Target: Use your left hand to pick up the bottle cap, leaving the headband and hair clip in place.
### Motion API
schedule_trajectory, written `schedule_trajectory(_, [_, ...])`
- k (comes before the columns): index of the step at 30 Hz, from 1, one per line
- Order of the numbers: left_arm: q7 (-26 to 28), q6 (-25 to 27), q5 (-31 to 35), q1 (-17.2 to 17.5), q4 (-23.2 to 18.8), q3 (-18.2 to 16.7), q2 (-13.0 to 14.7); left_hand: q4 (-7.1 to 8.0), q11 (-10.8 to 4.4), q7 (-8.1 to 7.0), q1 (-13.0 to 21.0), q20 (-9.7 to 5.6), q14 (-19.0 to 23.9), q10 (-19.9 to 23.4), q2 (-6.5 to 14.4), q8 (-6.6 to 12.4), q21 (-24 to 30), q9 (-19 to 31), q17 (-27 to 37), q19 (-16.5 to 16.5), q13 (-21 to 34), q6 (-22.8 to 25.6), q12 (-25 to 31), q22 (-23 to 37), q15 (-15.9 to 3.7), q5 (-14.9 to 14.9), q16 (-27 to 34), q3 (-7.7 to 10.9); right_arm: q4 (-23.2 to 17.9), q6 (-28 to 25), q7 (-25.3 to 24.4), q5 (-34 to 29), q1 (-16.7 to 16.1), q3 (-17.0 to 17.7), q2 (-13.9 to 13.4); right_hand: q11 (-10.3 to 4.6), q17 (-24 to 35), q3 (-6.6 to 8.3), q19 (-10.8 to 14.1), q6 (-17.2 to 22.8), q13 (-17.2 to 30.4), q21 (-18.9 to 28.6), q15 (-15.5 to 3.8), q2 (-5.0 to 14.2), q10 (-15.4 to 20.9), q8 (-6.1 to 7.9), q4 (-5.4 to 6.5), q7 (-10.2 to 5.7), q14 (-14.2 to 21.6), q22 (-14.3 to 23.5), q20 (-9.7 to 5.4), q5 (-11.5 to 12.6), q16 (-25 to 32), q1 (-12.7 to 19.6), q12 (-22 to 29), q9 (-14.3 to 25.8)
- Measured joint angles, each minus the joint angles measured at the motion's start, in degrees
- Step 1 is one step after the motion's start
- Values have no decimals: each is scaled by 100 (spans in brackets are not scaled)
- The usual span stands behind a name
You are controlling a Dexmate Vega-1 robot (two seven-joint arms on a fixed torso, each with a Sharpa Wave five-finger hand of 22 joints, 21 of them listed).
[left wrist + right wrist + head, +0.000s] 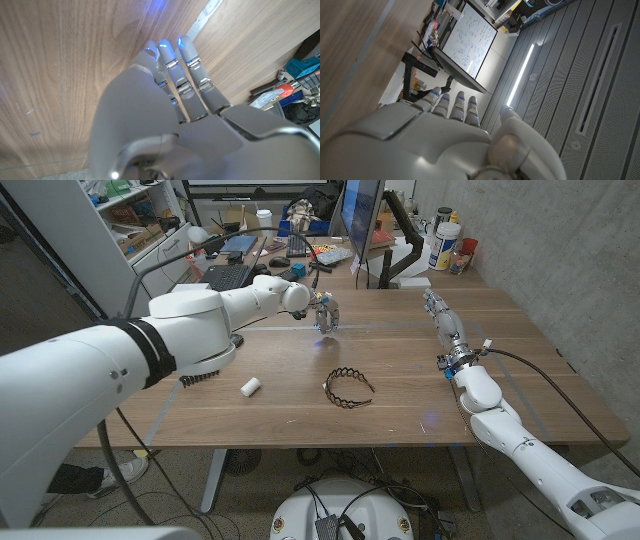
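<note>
The white bottle cap point(250, 387) lies on its side on the wooden table point(400, 415), left of centre. To its right sits the black wavy headband point(348, 387). A black toothed hair clip point(197, 377) peeks out from under my left forearm. My left hand point(325, 311) hovers over the far middle of the table, well beyond the cap and to its right. Its fingers point(172, 65) are curled in towards the thumb and hold nothing. My right hand point(444, 321) is on the right side of the table, fingers point(452, 106) stretched out and empty.
Behind the table's far edge stands a cluttered desk with a monitor point(362, 220), a keyboard point(228, 276), and bottles point(445, 242). A shelf unit point(130, 215) stands at the back left. A cable point(545, 370) runs across the table's right side by my right wrist.
</note>
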Motion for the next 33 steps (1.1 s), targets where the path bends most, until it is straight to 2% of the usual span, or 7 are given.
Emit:
schedule_trajectory(22, [55, -857, 76, -239, 168, -239, 147, 16, -12, -1, 96, 41, 0, -12, 42, 50, 188, 63, 115, -82, 0, 0, 88, -1, 0, -11, -25, -30, -239, -17, -149, -145, -115, 37, -43, -31, 0, -24, 0, 0, 0, 0, 0, -45, 32, 0, 24, -61, 0, 0, 0, 23, 0, -45, 0, 0])
schedule_trajectory(28, [55, -857, 76, -288, 161, -331, 231, 16, -13, -1, 108, 31, 0, -14, 56, 50, 254, 63, 158, -92, 0, 0, 89, -1, 0, -23, -68, -31, -239, -29, -196, -180, -115, 37, -43, -31, 0, -24, 0, 0, 0, 0, 0, -45, 32, 0, 24, -61, 0, 0, 0, 23, 0, -45, 0, 0])
schedule_trajectory(29, [58, -1176, 116, -298, 155, -354, 251, 16, -14, -1, 108, 31, 0, -14, 56, 50, 254, 63, 159, -92, 0, 0, 89, -1, 0, -26, -69, -31, -239, -31, -208, -190, -173, 37, -56, -31, 0, -24, 0, 0, 0, 0, 0, -45, 32, 0, 24, -61, 0, 0, 0, 47, 0, -45, 0, 0])
schedule_trajectory(33, [58, -1219, 124, -336, 133, -418, 303, 15, -22, -2, 108, 42, 0, -22, 56, 50, 270, 90, 176, -124, 0, 0, 89, -1, 0, -26, -70, -31, -364, -37, -260, -211, -184, 62, -58, -30, 0, -24, 0, 0, -1, 0, 0, -45, 32, 0, 24, -61, 0, 0, 0, 66, 0, -45, 0, 0])
